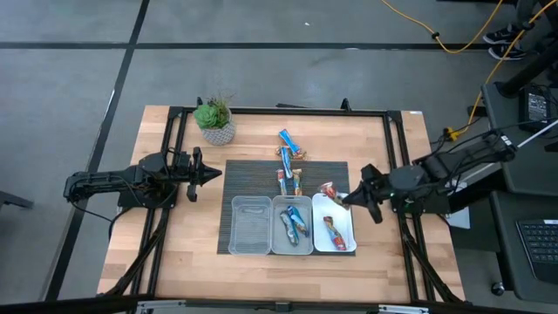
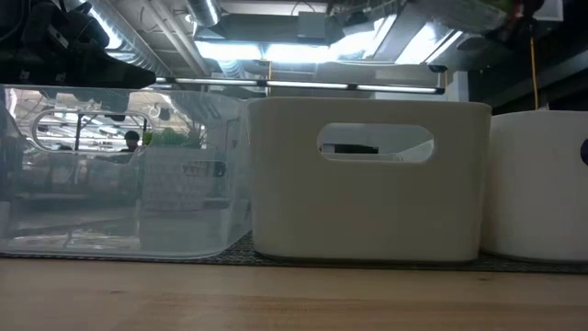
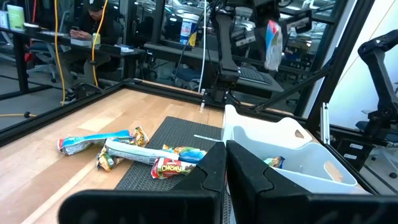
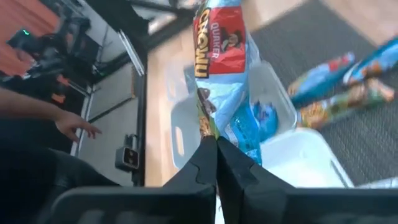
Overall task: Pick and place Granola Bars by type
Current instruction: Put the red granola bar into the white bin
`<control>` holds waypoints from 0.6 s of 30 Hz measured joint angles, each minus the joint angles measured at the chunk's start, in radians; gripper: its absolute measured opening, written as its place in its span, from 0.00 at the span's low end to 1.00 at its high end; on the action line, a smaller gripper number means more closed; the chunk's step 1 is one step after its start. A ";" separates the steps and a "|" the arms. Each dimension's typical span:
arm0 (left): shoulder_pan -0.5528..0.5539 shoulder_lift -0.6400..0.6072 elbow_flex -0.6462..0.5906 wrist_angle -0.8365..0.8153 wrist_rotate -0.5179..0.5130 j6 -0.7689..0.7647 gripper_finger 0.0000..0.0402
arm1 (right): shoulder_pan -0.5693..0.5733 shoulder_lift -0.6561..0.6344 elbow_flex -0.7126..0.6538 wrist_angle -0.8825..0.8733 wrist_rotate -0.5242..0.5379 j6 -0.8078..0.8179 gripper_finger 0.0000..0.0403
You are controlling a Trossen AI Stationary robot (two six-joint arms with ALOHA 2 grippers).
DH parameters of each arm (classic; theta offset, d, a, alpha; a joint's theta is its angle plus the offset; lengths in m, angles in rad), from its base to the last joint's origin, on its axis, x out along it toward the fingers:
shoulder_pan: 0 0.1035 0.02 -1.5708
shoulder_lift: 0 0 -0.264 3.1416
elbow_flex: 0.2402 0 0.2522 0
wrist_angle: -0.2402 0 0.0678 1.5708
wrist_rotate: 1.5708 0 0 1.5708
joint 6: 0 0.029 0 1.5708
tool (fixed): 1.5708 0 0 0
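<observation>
Gripping red-blue bar (image 4: 219, 74), right end effector (image 1: 347, 201) (raised) over white tray's (image 1: 347, 240) edge

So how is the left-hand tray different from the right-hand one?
In the high view, the left tray is see-through, while the right tray is solid white. The left tray looks empty; the right tray holds a red-orange bar. The right gripper, fingers shut on another red bar, is at the right tray's far end; the left gripper waits apart from the left tray. Both are rectangular and sit on the dark mat.
</observation>
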 joint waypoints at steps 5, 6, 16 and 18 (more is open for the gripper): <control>0.000 0.000 0.000 0.000 0.000 0.000 0.02 | 0.038 0.064 0.000 -0.054 0.015 0.109 0.01; 0.000 0.000 0.000 0.000 0.000 0.000 0.02 | 0.043 0.079 0.000 -0.066 0.016 0.135 0.01; 0.000 0.000 0.000 0.000 0.000 0.000 0.02 | 0.065 0.266 0.000 -0.145 0.016 0.404 0.01; 0.000 0.000 0.000 0.000 0.000 0.000 0.02 | 0.065 0.305 0.000 -0.145 0.016 0.459 0.01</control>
